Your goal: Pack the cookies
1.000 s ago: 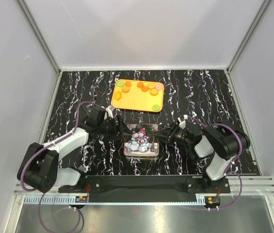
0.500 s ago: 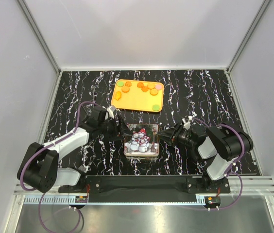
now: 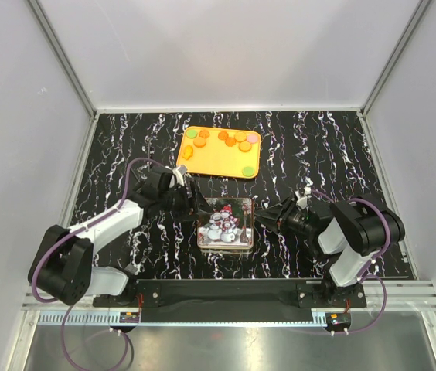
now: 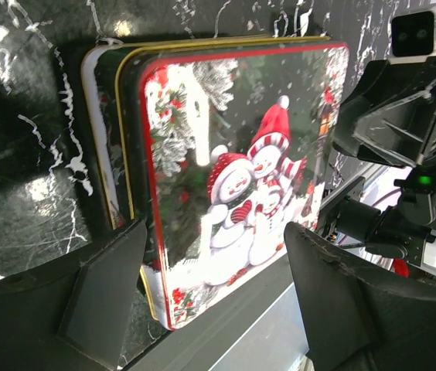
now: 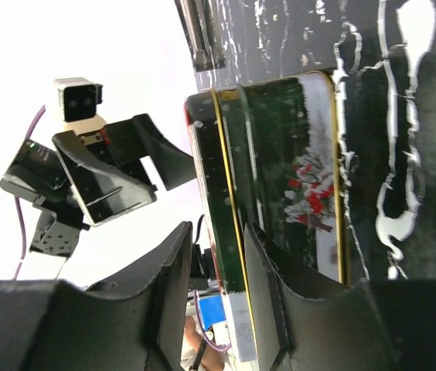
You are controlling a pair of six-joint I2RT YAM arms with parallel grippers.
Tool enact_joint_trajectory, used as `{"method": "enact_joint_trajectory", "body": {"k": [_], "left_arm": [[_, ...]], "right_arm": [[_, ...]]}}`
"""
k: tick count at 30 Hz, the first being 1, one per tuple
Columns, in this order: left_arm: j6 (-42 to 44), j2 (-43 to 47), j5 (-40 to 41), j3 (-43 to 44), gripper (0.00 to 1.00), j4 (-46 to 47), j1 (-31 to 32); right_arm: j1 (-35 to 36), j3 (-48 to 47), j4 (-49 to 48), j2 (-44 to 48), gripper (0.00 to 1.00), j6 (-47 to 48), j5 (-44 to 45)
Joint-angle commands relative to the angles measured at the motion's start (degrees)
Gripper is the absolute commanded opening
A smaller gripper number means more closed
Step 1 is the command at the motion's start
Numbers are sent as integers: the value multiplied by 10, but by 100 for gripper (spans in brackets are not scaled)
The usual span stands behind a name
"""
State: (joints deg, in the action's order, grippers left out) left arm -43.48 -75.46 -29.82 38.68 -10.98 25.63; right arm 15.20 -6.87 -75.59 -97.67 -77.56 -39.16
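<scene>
Several cookies (image 3: pixel 231 141), orange, green, pink and yellow, lie on the orange tray (image 3: pixel 218 161) at the back. A closed tin with a snowman lid (image 3: pixel 226 222) sits between my arms. It also shows in the left wrist view (image 4: pixel 241 178) and the right wrist view (image 5: pixel 280 178). My left gripper (image 3: pixel 196 207) is wide open at the tin's left edge, its fingers either side of a corner (image 4: pixel 214 232). My right gripper (image 3: pixel 262 222) is at the tin's right edge. Its fingers stand close together at the rim (image 5: pixel 218 228), with a sliver of gap showing.
Black marbled tabletop (image 3: pixel 125 147) enclosed by white walls on three sides. The orange tray stands just behind the tin. The arm bases and a black rail (image 3: pixel 226 292) run along the near edge.
My left gripper has moved right, up to the tin's left edge. My right gripper has shifted slightly right, back off the tin's right edge.
</scene>
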Motion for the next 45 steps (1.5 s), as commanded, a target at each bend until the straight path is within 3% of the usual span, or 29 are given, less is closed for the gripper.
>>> {"method": "enact_joint_trajectory", "body": {"k": [1,28,34,41,45], "left_arm": [[13,0,6,31,77,-2,6],[31,-6,13,47,77,-29,10],[31,-5,14,55,77,-36,12],[32,-10,18,63,77,-42,14],[35,-12,20,66,77,-46,16]], "right_arm": [[-11,7,-134,-1,41,18,-12],[-28,31,-91,43,42,40,-1],[-28,26,47,153,43,80,17],[-28,-22,428,385,48,178,70],[-28,-53,564,483,52,226,100]]}}
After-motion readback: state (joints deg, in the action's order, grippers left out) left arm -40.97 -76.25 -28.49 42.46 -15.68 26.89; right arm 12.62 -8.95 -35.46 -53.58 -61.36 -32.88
